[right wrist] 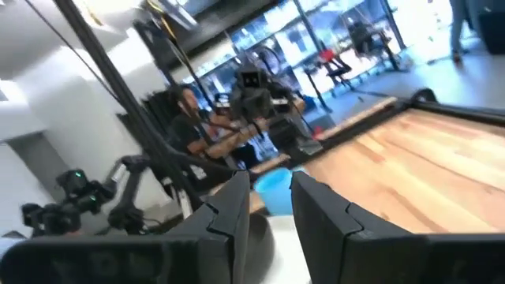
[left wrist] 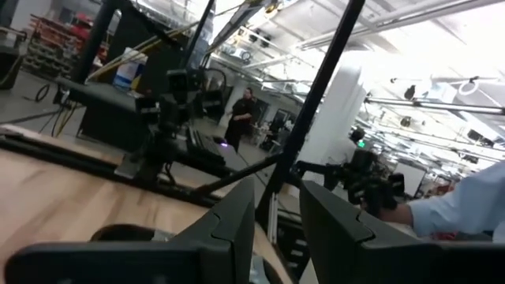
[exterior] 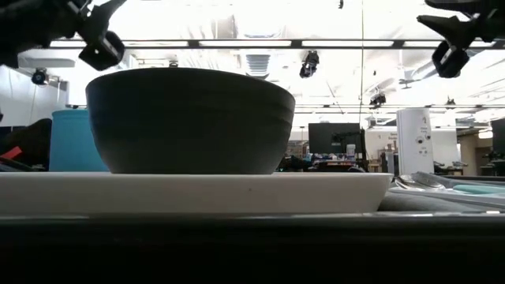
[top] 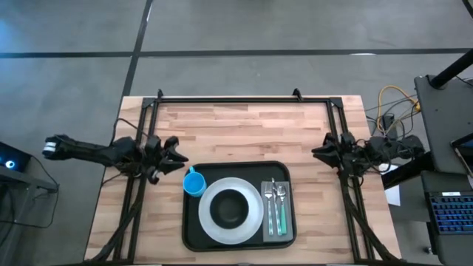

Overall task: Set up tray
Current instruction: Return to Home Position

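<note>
Squarely at six o'clock on the wooden surface (top: 244, 133): black tray (top: 191, 238), carrying white plate (top: 255, 222) with dark bowl (top: 230, 208) at centre, blue cup (top: 194, 182) at ten o'clock, grey napkin (top: 287, 229) at three o'clock under cutlery (top: 275, 199). Off the tray at ten o'clock, left end effector (top: 177, 157), slightly spread, gripping nothing. Off at two o'clock, right end effector (top: 318, 153), likewise slightly spread and empty.

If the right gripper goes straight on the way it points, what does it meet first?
Likely the left gripper, which faces it. The right gripper seems to ride above the tray and blue cup, though depth is unclear.
</note>
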`<state>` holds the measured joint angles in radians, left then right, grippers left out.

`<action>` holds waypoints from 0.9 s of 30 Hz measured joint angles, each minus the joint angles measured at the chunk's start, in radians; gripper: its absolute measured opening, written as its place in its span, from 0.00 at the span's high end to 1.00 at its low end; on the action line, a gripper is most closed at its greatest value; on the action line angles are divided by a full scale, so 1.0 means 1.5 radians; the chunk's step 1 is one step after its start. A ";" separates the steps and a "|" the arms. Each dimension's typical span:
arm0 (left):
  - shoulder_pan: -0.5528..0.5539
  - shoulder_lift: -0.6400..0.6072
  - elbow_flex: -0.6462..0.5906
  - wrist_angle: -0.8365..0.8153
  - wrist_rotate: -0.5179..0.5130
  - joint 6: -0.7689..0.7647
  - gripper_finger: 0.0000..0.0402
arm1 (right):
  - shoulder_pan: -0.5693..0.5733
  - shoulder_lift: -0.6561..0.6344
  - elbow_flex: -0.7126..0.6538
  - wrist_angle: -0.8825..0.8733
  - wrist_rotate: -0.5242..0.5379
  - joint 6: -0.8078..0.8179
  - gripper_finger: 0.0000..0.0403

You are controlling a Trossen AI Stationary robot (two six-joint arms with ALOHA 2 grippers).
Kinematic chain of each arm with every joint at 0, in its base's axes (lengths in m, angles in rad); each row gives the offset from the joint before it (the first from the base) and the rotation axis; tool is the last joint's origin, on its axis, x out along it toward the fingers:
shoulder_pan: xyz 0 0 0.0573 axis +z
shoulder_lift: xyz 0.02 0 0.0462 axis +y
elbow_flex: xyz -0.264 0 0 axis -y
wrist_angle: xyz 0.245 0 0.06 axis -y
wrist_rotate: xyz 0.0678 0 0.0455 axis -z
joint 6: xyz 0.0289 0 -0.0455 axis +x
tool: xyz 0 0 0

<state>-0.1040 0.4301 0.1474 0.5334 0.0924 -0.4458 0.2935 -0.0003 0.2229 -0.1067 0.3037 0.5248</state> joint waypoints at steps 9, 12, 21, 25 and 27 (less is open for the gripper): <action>-0.001 -0.136 -0.090 0.004 0.000 -0.008 0.79 | -0.004 0.000 0.028 -0.070 0.010 -0.011 0.82; -0.001 -0.181 -0.082 -0.070 0.000 -0.005 0.79 | -0.004 0.000 0.033 -0.083 0.010 -0.022 0.82; -0.001 -0.247 -0.091 -0.151 -0.001 0.006 0.79 | -0.004 0.000 0.019 -0.086 0.009 -0.039 0.80; -0.001 -0.240 -0.090 -0.156 -0.001 0.006 0.79 | -0.004 0.000 0.019 -0.086 0.011 -0.068 0.79; -0.001 -0.233 -0.091 -0.157 -0.001 0.006 0.79 | -0.004 0.000 0.019 -0.087 0.029 -0.090 0.79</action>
<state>-0.1047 0.0810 0.0108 0.2979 0.0914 -0.4366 0.2871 -0.0002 0.2512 -0.2370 0.3465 0.3902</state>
